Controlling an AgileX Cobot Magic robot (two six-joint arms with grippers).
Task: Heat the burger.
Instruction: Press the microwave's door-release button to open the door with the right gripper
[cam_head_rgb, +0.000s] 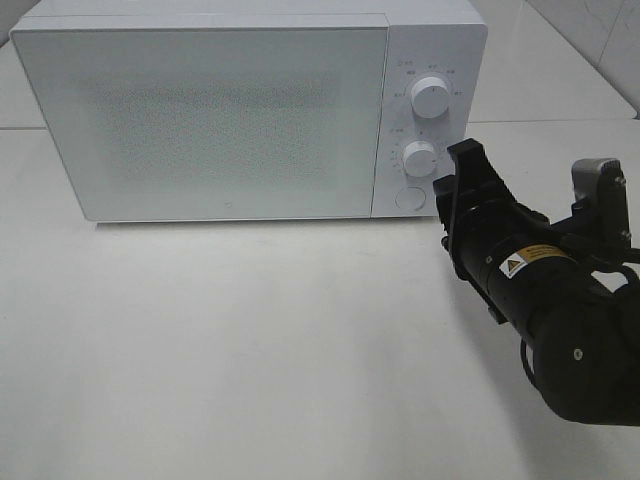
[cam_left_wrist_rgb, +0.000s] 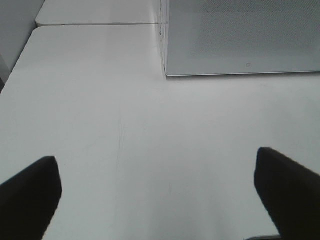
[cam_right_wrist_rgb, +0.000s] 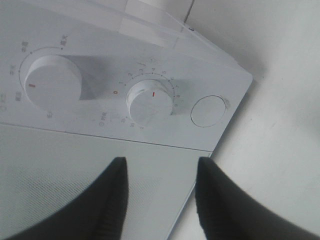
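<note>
1. Right arm (cam_head_rgb: 560, 320): nearest the high cam, black, w/ a yellow warning sticker (cam_head_rgb: 528, 262) on its wrist; it comes in from the right edge and points at the microwave's control panel.
2. Right end effector (cam_right_wrist_rgb: 161, 162): fingers spread partway w/ a clear gap, nothing pinched. It sits just in front of the panel's lower part, near the lower knob. No contact w/ panel or knobs shows in the wrist view.
3. Left end effector (cam_left_wrist_rgb: 156, 157): only in its own wrist view. Fingers spread wide, nothing between them, and it hangs over bare white worktop (cam_head_rgb: 250, 350), well apart from the microwave's front corner.
4. Microwave (cam_head_rgb: 440, 30): white, stands on the worktop at the far side. Door (cam_head_rgb: 220, 110) is shut; its frosted, dotted pane hides the interior.
5. Control panel, right of the door: upper knob (cam_head_rgb: 431, 97), lower knob (cam_head_rgb: 420, 158) under it, round button (cam_head_rgb: 409, 198) at the bottom. Each knob has a red mark; the numeral the lower one points at is too small to read.
6. Burger: not visible in any view. W/ the door shut and opaque, cannot tell if it's inside.
</note>
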